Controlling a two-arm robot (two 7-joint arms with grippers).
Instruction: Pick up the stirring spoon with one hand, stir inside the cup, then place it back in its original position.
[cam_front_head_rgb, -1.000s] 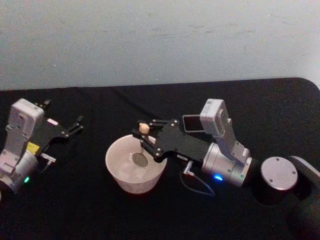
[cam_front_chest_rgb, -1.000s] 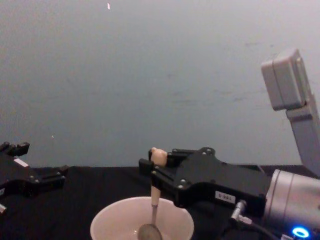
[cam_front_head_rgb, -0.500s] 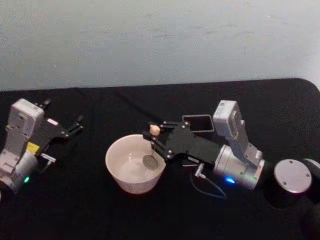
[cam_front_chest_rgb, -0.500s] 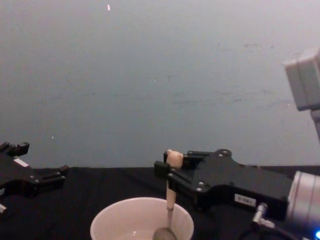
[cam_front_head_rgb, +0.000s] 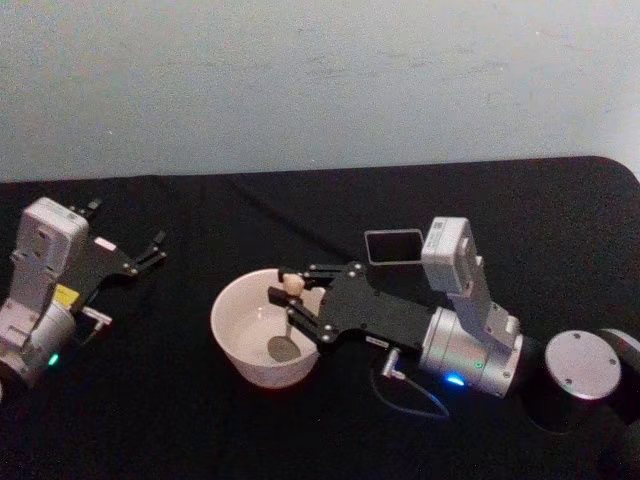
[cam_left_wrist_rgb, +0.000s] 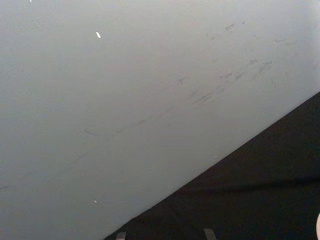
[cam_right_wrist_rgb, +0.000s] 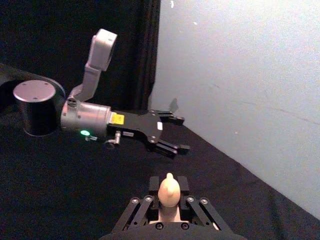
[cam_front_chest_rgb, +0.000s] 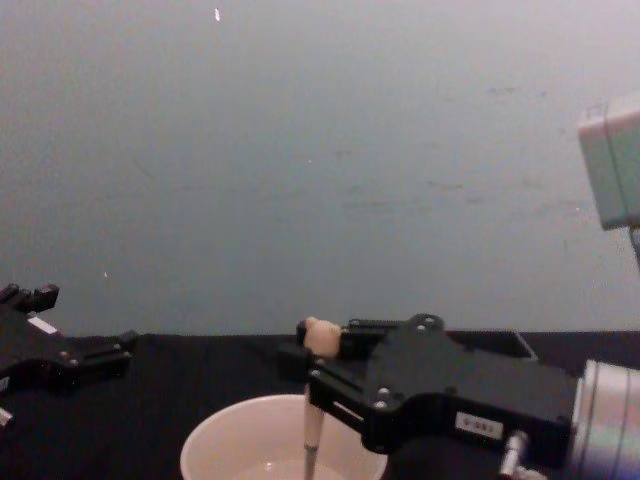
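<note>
On the black surface, records right end effector clamped on the stirring spoon's beige handle, shaft near upright, bowl end down inside the cup; records left end effector parked well apart at the left, fingers spread, holding nothing.

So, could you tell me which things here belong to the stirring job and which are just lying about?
In the job:
the stirring spoon
the cup
the right gripper, holding the spoon inside the cup

Lying about:
the dark square holder
the left gripper, parked on the robot's left
</note>
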